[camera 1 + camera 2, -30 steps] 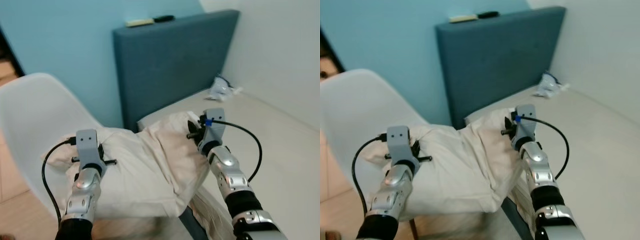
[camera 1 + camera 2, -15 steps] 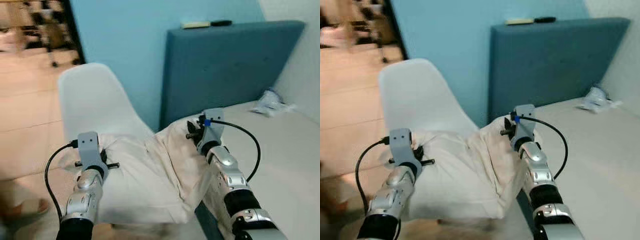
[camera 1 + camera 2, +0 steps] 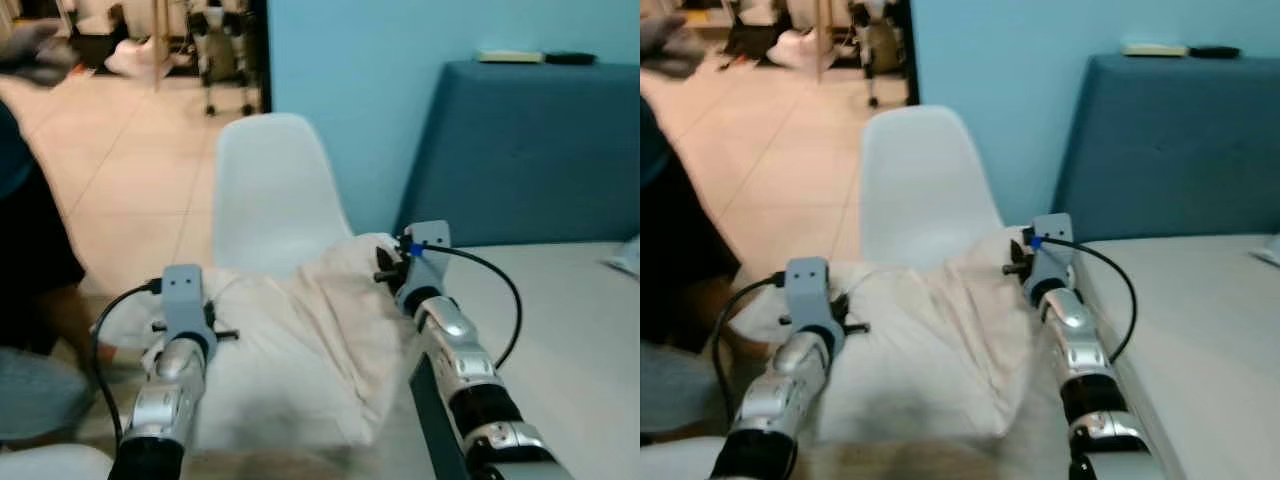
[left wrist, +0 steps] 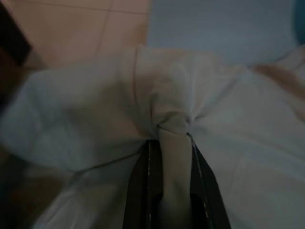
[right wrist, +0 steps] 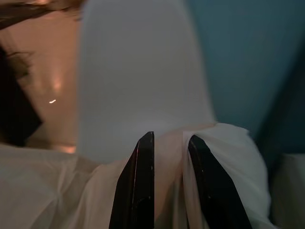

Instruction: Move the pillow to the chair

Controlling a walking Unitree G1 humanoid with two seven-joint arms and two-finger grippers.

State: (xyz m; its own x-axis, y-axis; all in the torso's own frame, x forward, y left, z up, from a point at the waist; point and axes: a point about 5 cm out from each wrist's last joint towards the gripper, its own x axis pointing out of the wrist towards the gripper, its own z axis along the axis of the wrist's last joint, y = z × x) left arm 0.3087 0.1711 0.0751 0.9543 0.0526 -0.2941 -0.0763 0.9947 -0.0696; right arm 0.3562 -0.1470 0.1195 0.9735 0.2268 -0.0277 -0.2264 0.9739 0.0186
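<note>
I hold a cream pillow point(image 3: 295, 350) up between both arms, in front of a white plastic chair point(image 3: 272, 185). My left gripper point(image 4: 171, 138) is shut on a bunched fold at the pillow's left end, its wrist block point(image 3: 183, 295) above the fabric. My right gripper point(image 5: 169, 143) is shut on the pillow's right corner, with the chair back point(image 5: 138, 71) just beyond its fingers point(image 5: 143, 186). The pillow hangs low before the chair's seat, which it hides.
A dark blue headboard point(image 3: 530, 150) stands at the right with small items on top. The white bed point(image 3: 580, 330) lies at the lower right. A person in dark clothing point(image 3: 30, 250) stands at the left. Tiled floor point(image 3: 140, 150) stretches behind the chair.
The camera has swung left, so the chair has moved from the left edge towards the centre and the floor and a person have come into view. Both grippers keep their hold.
</note>
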